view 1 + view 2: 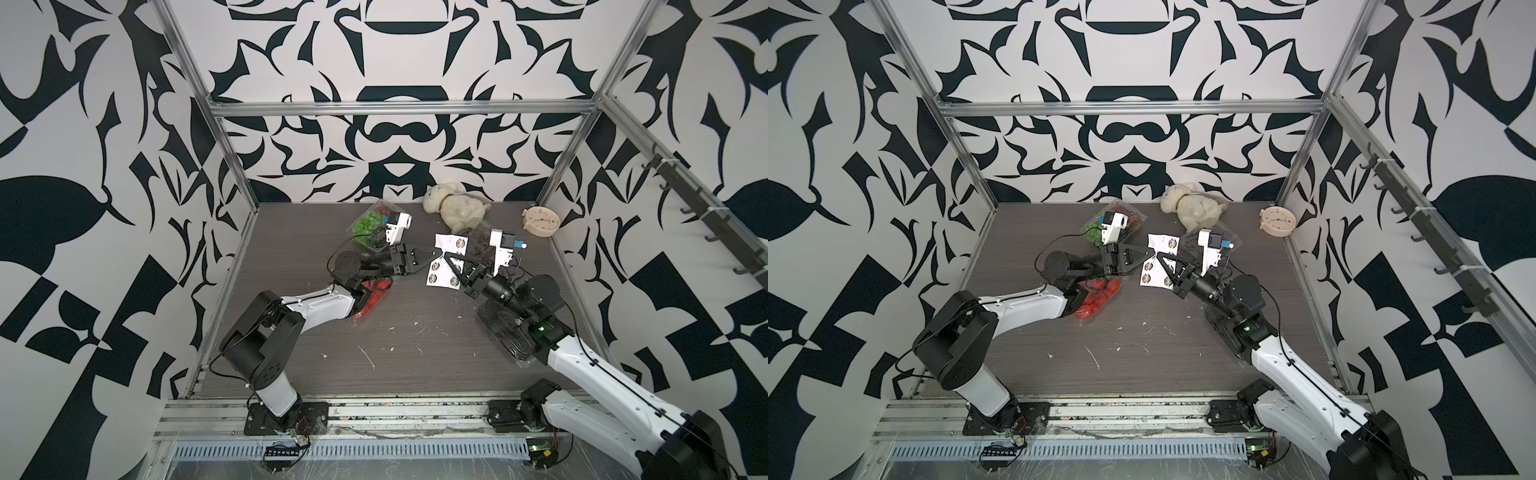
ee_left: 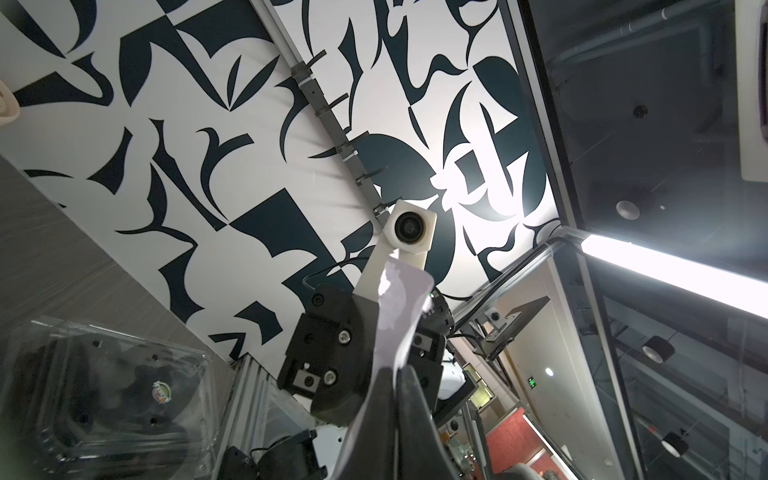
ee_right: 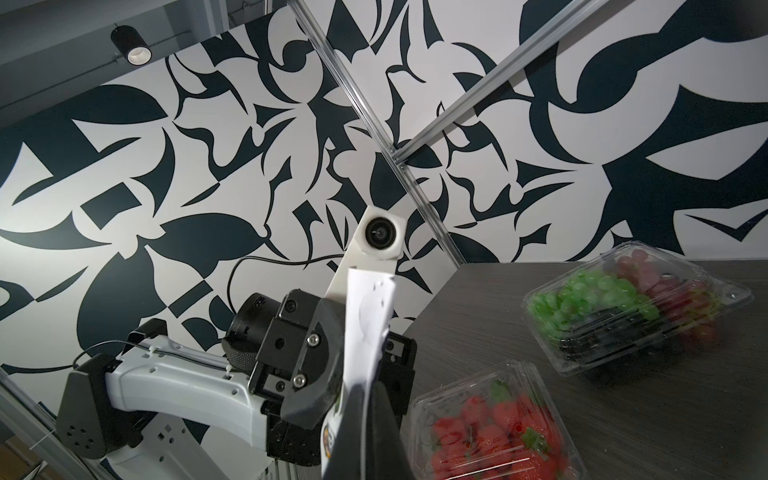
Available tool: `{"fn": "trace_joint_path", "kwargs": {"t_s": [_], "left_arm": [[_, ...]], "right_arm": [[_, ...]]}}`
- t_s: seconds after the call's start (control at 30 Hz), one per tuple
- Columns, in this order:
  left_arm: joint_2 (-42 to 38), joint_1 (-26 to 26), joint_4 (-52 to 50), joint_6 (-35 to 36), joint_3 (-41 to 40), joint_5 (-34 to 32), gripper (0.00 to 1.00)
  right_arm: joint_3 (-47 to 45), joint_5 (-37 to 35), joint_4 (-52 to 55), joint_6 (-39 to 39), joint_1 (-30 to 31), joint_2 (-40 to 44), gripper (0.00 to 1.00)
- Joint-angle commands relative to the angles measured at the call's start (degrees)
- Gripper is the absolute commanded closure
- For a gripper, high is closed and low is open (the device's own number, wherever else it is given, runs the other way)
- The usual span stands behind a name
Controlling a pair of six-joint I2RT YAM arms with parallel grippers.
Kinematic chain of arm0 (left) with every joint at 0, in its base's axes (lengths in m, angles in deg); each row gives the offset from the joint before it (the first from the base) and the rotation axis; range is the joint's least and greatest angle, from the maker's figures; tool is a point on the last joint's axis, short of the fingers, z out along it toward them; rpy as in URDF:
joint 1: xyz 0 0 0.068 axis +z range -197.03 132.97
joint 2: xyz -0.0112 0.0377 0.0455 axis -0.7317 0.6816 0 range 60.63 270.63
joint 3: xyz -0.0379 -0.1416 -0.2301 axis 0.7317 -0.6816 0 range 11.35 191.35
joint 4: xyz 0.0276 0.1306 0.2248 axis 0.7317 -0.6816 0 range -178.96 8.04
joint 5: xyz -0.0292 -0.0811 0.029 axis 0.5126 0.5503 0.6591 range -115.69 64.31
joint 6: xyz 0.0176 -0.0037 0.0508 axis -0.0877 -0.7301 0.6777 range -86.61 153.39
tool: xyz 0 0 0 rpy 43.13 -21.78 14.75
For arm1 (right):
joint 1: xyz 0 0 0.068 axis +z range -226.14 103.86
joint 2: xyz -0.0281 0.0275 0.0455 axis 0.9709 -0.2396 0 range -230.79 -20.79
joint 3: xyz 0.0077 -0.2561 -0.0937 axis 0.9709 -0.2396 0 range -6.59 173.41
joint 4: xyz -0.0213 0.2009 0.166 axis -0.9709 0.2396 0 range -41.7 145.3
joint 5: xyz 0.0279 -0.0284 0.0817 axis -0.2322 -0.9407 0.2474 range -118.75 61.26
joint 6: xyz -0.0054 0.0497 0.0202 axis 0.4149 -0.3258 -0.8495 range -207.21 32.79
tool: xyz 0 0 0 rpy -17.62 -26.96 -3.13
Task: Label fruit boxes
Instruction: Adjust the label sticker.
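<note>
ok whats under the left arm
A clear punnet of red strawberries lies on the table under the forearm of the left arm. In both top views only its end toward the table's middle pokes out; the arm covers the rest.

Left hand (image 1: 1151, 252), right hand (image 1: 1159, 259) both pinching sticker sheet (image 1: 1156, 274) over table (image 1: 1142, 353).

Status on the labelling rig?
Left gripper and right gripper both shut on sticker sheet, held up mid-table. Grape box and strawberry box lie closed, no label seen on them. Plush toy, clock at back, not obstructing.
</note>
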Motion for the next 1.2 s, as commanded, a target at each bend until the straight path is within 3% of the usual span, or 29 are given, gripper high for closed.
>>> {"fn": "trace_joint_path", "kwargs": {"t_s": [0.0,0.73,1.17], "left_arm": [[-1.4,0.7,0.2,0.5,-1.2,1.1,0.88],[-2.1,1.5,0.2,0.6,-0.9,1.1,0.84],[-2.4,0.8,0.2,0.7,0.0,1.2,1.0]], "right_arm": [[1.8,-0.1,-2.2,1.3,0.4,1.7,1.0],[1.9,1.0,-3.2,0.7,0.4,0.4,1.0],[1.8,1.2,-3.4,0.4,0.4,0.3,1.0]]}}
